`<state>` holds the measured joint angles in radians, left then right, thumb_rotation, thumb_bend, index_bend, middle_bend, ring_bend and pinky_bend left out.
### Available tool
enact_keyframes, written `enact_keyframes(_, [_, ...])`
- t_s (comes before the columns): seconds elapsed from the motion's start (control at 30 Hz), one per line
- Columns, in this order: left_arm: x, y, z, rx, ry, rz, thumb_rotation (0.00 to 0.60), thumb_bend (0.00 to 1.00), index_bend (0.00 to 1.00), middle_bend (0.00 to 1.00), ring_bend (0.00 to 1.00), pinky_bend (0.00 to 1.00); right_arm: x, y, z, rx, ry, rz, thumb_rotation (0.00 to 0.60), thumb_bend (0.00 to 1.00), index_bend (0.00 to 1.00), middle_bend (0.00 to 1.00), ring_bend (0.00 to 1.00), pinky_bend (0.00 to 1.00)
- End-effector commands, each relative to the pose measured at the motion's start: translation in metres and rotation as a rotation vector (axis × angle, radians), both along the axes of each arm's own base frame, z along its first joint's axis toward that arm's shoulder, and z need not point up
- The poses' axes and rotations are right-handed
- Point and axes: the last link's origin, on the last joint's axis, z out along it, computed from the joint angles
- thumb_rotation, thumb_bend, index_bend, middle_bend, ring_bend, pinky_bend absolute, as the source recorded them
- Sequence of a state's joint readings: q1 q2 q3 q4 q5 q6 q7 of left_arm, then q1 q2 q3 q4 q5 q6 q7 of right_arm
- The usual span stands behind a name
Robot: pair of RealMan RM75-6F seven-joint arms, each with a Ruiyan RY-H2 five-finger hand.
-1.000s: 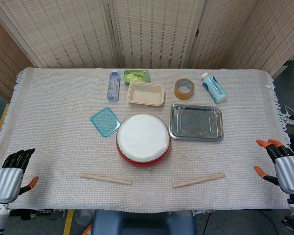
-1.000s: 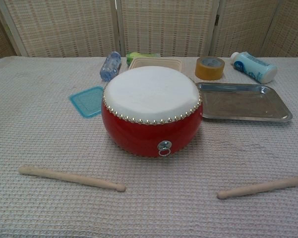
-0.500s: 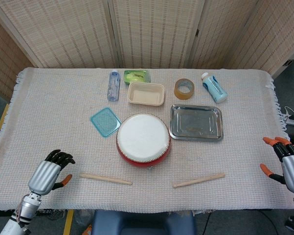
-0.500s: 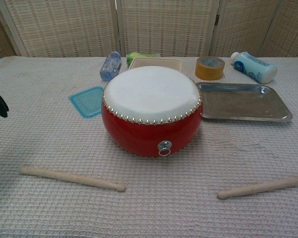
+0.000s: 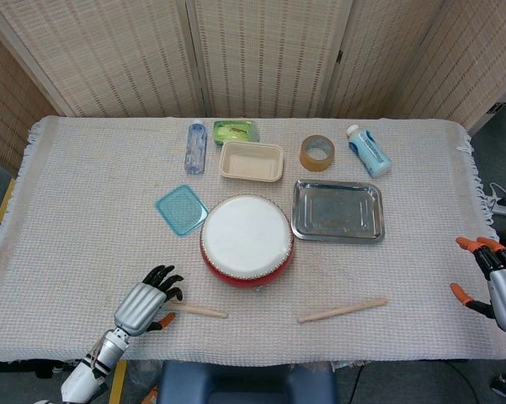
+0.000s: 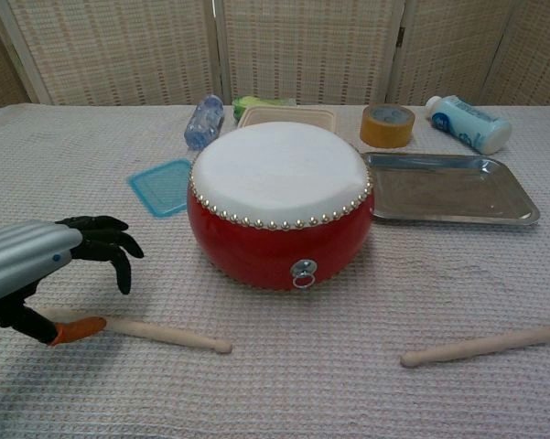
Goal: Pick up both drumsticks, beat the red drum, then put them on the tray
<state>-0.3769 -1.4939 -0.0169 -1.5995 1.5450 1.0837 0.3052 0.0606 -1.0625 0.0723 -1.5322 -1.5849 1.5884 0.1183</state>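
1. Nothing done yet: both drumsticks lying on the cloth in front of the red drum (image 5: 247,243), left drumstick (image 6: 169,333), right drumstick (image 5: 343,310).
2. Left hand (image 5: 143,303) over the left stick's outer end, fingers spread, gripping nothing.
3. Right hand (image 5: 498,282) at the table's edge, well apart from its stick, fingers apart, empty.
4. Left to do: grasping, drumming, placing on the tray (image 5: 296,210).

Desk cloth (image 6: 91,384): woven, waffle-textured, matt. Drumsticks (image 6: 165,333) (image 6: 483,345): bare pale wood, matt. Red drum (image 6: 279,242): glossy lacquered shell, smooth white skin, metal studs. Tray (image 6: 522,203): shiny reflective metal. Left hand (image 6: 37,274): brushed metal back, black fingers.
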Motion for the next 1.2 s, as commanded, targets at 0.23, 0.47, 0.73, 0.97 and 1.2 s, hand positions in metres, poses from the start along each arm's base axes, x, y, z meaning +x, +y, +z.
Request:
enact_keyframes(0.23, [0.018, 0.0, -0.038, -0.051, 0.054, 0.032, 0.6, 0.36, 0.42, 0.16, 0.03, 0.07, -0.002, 0.001, 0.0, 0.004, -0.001, -0.008, 0.6, 0.13, 0.22, 0.28, 0.2, 0.37])
enact_keyframes(0.47, [0.023, 0.003, -0.048, -0.059, 0.06, 0.08, 0.6, 0.36, 0.45, 0.17, 0.03, 0.07, -0.004, 0.003, 0.001, 0.002, -0.002, -0.016, 0.6, 0.13, 0.22, 0.28, 0.2, 0.37])
enact_keyframes(0.73, [0.027, 0.003, -0.05, -0.053, 0.049, 0.092, 0.6, 0.38, 0.49, 0.17, 0.03, 0.07, -0.005, 0.003, 0.001, 0.001, -0.004, -0.018, 0.6, 0.13, 0.22, 0.28, 0.2, 0.37])
enact_keyframes(0.97, [0.026, 0.004, -0.054, -0.047, 0.043, 0.111, 0.6, 0.4, 0.53, 0.19, 0.04, 0.07, -0.007, 0.003, 0.002, -0.002, -0.008, -0.023, 0.6, 0.13, 0.22, 0.28, 0.2, 0.37])
enact_keyframes(1.2, [0.027, 0.001, -0.047, -0.065, -0.123, 0.178, 0.6, 0.42, 0.64, 0.31, 0.14, 0.1, -0.007, 0.002, 0.002, -0.002, -0.014, -0.02, 0.6, 0.13, 0.22, 0.28, 0.2, 0.37])
